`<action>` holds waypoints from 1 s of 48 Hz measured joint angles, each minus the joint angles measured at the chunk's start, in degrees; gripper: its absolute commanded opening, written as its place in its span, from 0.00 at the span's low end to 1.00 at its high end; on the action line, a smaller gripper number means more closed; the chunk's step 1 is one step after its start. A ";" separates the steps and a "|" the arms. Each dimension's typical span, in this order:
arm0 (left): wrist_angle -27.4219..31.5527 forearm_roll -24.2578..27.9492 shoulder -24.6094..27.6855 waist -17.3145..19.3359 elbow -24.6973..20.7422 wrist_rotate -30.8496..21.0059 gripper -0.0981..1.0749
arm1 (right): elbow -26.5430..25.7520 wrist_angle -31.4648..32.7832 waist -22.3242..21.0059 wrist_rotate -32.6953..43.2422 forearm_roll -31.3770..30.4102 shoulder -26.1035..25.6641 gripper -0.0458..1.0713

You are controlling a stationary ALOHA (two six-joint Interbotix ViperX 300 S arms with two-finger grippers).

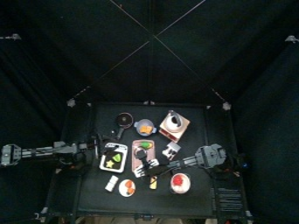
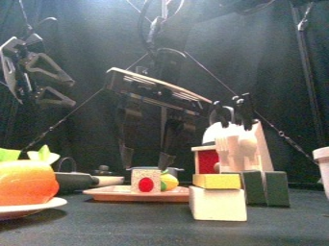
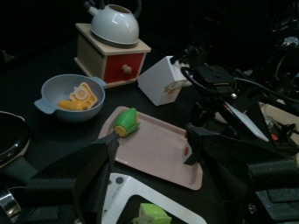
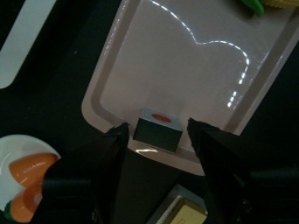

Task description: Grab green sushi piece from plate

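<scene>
The long pale-pink plate [image 3: 163, 153] lies mid-table and shows in the top view [image 1: 143, 156] and the right wrist view [image 4: 187, 70]. The toy corn in its green husk lies on one end of it; its edge shows in the right wrist view [image 4: 251, 5]. My right gripper [image 4: 160, 140] is open at the plate's other end, its jaws on either side of a small dark-and-white piece with a red dot [image 4: 159, 131]. It reaches in from the right [image 1: 160, 164]. My left gripper [image 3: 152, 150] is open and empty, short of the plate on the left.
A wooden box [image 3: 114, 48], a white carton [image 3: 163, 80] and a grey bowl of yellow food [image 3: 73, 94] stand beyond the plate. A dark white-rimmed tray [image 1: 112, 157] lies left of it. A small round plate of orange food [image 2: 26, 187] sits at the front.
</scene>
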 measured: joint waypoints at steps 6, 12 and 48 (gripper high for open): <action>0.00 0.09 0.09 0.00 0.00 -0.09 0.90 | 0.00 -0.79 -0.26 0.00 0.26 0.00 0.84; 0.00 0.00 0.09 0.00 0.00 0.00 0.90 | 0.18 -1.49 -0.26 0.09 1.49 0.00 0.84; 0.00 0.09 0.09 0.00 0.00 0.00 0.90 | 2.64 -5.19 -0.97 0.44 3.78 0.00 0.83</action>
